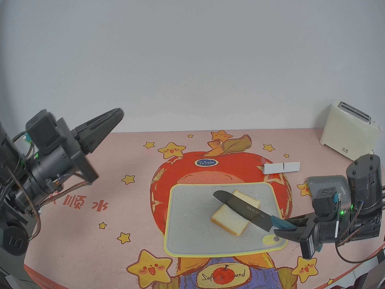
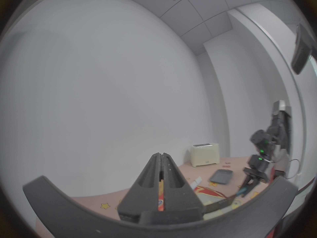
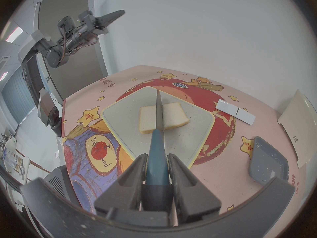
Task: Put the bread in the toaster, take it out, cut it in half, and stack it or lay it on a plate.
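Note:
A slice of white bread [image 1: 232, 217] [image 3: 168, 117] lies on the grey cutting board [image 1: 192, 221] [image 3: 125, 119] in the middle of the table. My right gripper [image 1: 290, 231] [image 3: 158, 169] is shut on the teal handle of a knife [image 1: 246, 209] [image 3: 158, 114]. The dark blade lies across the middle of the bread. My left gripper [image 1: 114, 117] [image 2: 161, 161] hangs shut and empty high above the table's left side. The cream toaster [image 1: 349, 130] [image 2: 204, 154] [image 3: 302, 128] stands at the back right. A grey plate [image 1: 325, 181] [image 3: 267, 161] [image 2: 221, 176] sits beside my right arm.
Two white cards [image 1: 281, 167] [image 3: 236, 112] lie behind the board. The table is covered by a pink cartoon mat [image 1: 120, 197]. Its left half is bare.

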{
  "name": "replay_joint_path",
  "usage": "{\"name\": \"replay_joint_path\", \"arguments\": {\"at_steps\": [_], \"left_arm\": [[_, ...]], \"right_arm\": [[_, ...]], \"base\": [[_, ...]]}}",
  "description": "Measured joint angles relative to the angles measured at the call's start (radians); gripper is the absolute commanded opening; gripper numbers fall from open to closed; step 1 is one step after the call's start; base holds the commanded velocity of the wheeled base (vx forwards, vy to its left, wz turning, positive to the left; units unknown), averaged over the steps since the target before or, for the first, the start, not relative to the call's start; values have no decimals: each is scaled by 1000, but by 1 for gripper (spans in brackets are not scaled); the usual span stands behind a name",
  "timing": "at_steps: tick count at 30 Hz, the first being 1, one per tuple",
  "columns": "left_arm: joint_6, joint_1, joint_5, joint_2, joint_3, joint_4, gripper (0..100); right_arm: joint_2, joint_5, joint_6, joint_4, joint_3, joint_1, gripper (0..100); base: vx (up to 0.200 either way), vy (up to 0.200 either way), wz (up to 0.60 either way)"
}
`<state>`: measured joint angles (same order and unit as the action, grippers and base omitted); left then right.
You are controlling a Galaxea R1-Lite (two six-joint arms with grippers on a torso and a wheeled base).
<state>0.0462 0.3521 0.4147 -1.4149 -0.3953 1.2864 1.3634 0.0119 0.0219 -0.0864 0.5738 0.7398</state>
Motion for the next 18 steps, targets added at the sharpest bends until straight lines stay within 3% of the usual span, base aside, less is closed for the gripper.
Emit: {"name": "replay_joint_path", "arguments": {"at_steps": [6, 13, 18], "left_arm": [[7, -53, 18, 92, 87, -3, 0], [12, -62, -77, 130, 16, -6, 0], [8, -63, -90, 138, 17, -6, 0]], "right_arm": [[-4, 0, 1, -35, 7, -5, 0], [-7, 0, 1, -39, 14, -7, 0], [-17, 2, 1, -40, 21, -7, 0]], "base": [[0, 0, 0], [0, 0, 0], [0, 0, 0]]}}
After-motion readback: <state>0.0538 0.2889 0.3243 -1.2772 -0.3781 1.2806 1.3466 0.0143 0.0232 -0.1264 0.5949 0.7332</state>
